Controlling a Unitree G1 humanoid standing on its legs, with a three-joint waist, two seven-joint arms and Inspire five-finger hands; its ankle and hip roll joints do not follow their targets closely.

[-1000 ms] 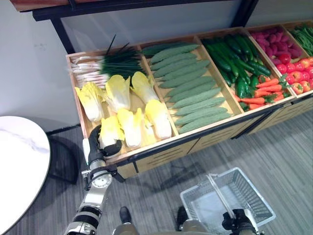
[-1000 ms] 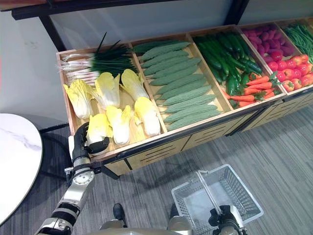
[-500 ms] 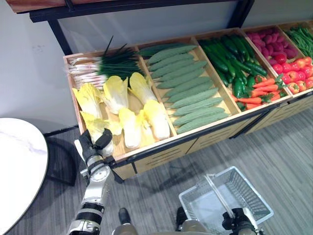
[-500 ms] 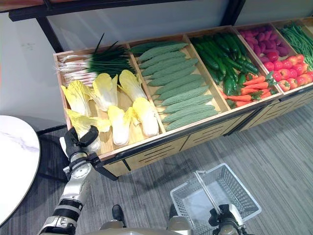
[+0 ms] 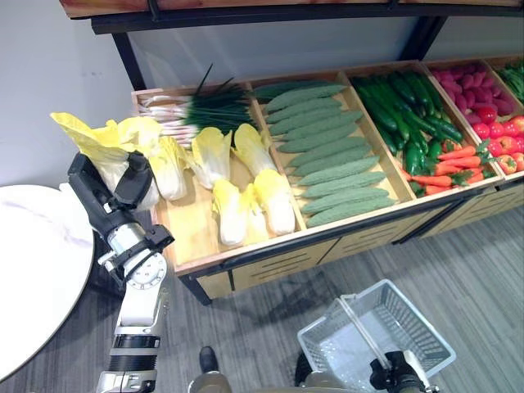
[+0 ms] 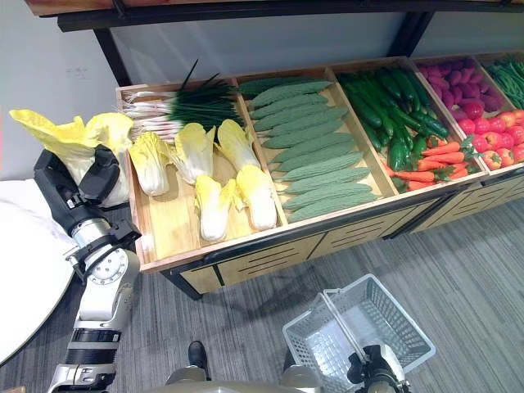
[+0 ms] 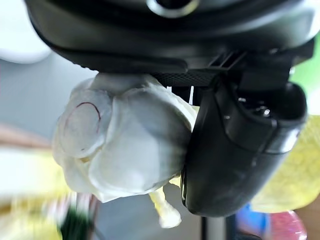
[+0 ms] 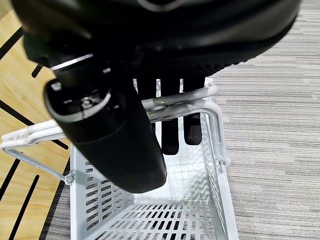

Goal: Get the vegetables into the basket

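At the upper left of the frame, the left hand held a yellow-leaved cabbage — fingers wrapped round its pale base — beside the vegetable crate. At lower right, the right hand gripped the empty basket by its handle.

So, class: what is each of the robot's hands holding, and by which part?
The left hand grips a cabbage near its pale base; the right hand holds the basket by its handle.

round white table at left | grey striped floor | grey wall
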